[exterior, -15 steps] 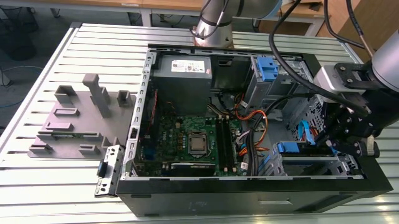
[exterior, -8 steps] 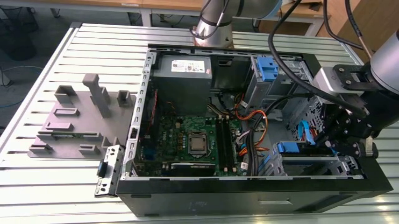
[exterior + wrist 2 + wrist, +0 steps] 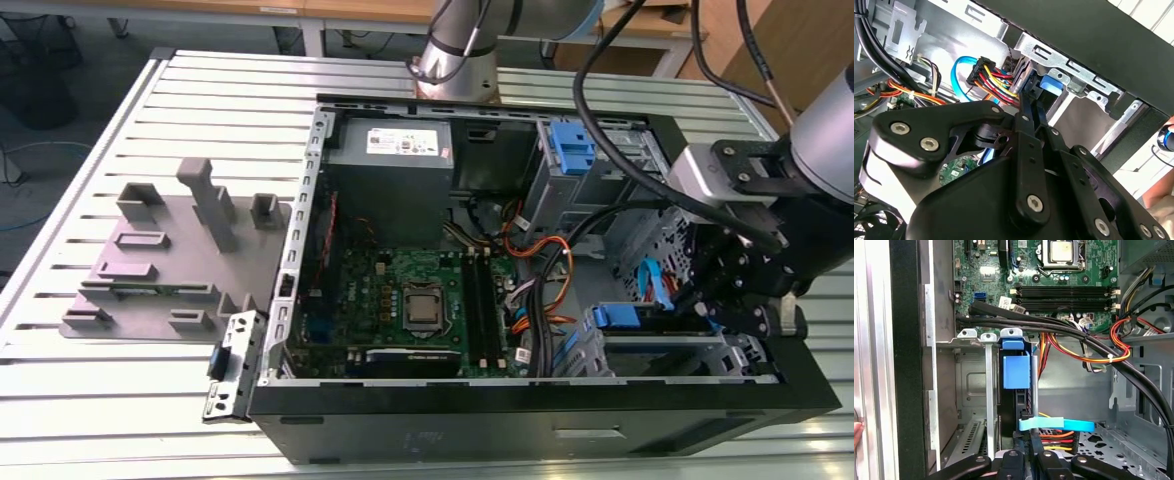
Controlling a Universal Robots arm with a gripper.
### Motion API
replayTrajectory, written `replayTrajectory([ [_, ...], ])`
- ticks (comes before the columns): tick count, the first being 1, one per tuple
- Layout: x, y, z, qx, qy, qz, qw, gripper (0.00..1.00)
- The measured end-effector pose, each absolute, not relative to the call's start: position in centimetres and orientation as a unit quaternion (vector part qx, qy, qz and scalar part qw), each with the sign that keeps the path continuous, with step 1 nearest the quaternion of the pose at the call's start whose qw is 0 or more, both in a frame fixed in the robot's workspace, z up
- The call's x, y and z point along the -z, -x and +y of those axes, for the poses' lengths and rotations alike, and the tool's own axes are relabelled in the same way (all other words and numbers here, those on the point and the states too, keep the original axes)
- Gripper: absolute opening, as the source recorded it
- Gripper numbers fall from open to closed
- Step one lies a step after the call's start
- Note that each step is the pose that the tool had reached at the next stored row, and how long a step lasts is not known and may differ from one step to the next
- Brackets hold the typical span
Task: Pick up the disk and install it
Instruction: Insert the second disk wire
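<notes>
This looks like a robotics lab or workshop. A slotted aluminium table (image 3: pixel 120 400) carries an opened desktop computer case (image 3: pixel 534 425) with its motherboard (image 3: pixel 387 290) laid bare, beside a grey moulded fixture (image 3: pixel 160 270). A robot arm's base (image 3: pixel 454 65) rises at the table's far edge, and wooden desks (image 3: pixel 360 12) stand behind on a dark floor (image 3: pixel 174 30).

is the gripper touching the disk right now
Touching. In the first wrist view the gripper has its jaws clamped on the edge of the disk.
</notes>
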State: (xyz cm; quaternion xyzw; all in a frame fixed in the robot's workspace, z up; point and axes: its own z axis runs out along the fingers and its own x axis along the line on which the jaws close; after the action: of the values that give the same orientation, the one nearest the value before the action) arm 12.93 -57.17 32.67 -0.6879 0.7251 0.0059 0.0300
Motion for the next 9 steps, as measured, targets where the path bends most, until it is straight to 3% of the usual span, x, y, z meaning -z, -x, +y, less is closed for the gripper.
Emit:
replayTrajectory([
  [2,-32.61,-12.93,-57.17,-0.006,0.688,0.725,0.030,0.18],
  [3,-32.62,-12.93,-57.17,-0.006,0.688,0.725,0.030,0.24],
  [9,-32.95,-12.93,-57.17,-0.006,0.688,0.725,0.030,0.24],
])
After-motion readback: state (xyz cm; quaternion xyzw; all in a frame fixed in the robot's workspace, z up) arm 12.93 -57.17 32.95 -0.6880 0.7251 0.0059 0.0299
